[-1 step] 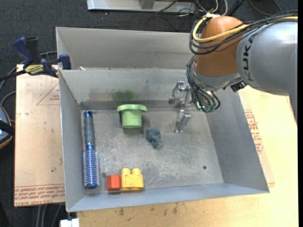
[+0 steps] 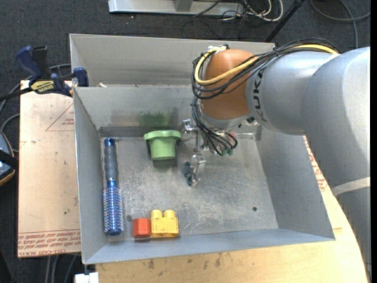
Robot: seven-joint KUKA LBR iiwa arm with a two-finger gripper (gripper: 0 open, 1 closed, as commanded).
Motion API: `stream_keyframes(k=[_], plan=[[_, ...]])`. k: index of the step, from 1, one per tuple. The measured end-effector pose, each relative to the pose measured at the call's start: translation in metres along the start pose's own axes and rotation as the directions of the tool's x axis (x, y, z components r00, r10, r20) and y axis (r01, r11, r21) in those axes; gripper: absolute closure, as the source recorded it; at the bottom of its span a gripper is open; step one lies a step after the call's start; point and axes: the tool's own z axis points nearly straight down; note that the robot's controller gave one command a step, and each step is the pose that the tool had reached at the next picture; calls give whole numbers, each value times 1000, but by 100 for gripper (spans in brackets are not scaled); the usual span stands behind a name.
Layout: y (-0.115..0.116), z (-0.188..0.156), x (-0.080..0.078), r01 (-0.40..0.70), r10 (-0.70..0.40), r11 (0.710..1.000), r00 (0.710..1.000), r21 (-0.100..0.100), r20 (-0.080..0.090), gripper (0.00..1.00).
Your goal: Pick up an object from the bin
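My gripper (image 2: 191,175) hangs over the middle of the bin floor, just right of a green plastic cup-like piece (image 2: 162,144) lying near the back wall. Its fingertips point down close to the floor, and I see nothing between them. A blue hairbrush (image 2: 112,194) lies along the left wall, handle toward the back. A yellow brick joined to a red-orange block (image 2: 156,224) sits at the front of the bin, left of centre.
The arm with its orange cover and cables comes in from the right and hides the back right of the bin. Bare floor stretches to the right of and in front of the gripper.
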Motion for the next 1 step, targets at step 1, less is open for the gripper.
stream_keyframes(k=[1], plan=[[0,-3,-1,-3,3,1000,1000,-3,4,100]])
